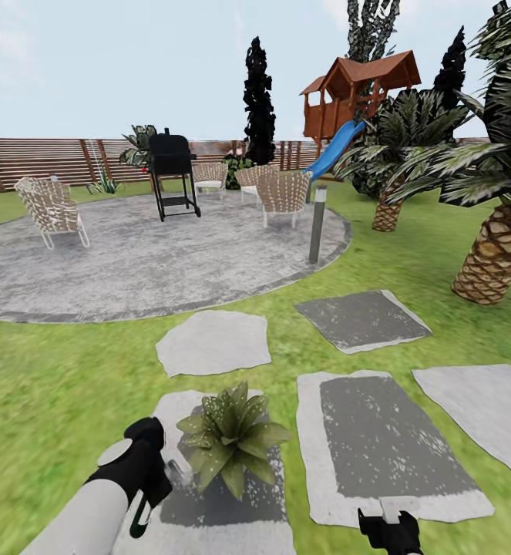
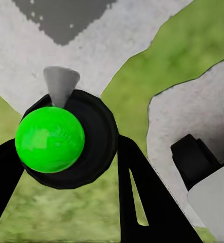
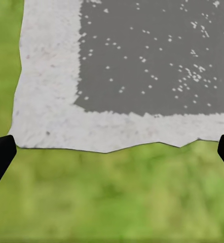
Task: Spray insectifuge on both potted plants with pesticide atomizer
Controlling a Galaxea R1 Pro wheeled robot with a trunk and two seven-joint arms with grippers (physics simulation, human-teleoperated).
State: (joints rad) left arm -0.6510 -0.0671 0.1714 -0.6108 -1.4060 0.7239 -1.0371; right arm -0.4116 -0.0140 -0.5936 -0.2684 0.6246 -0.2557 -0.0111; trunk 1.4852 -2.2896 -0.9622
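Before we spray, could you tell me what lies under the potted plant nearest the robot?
The plant sits on a grey stepping stone with a darker middle, grass around it. Its leaves hide the base, so no pot shows. The left gripper holds the atomizer beside it.

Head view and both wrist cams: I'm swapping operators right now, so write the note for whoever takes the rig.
Left gripper: shut on the pesticide atomizer, whitish nozzle forward, held next to the near potted plant on a stepping stone.
Right gripper: open, nothing between its fingers, above the edge of another stepping stone and the lawn.
Second potted plant: probably the small rosette by the fence, past the patio; too small to confirm.
Done: atomizer picked up and brought to the first plant.
Left: spray cover cannot be judged here; treat both plants as still to do.
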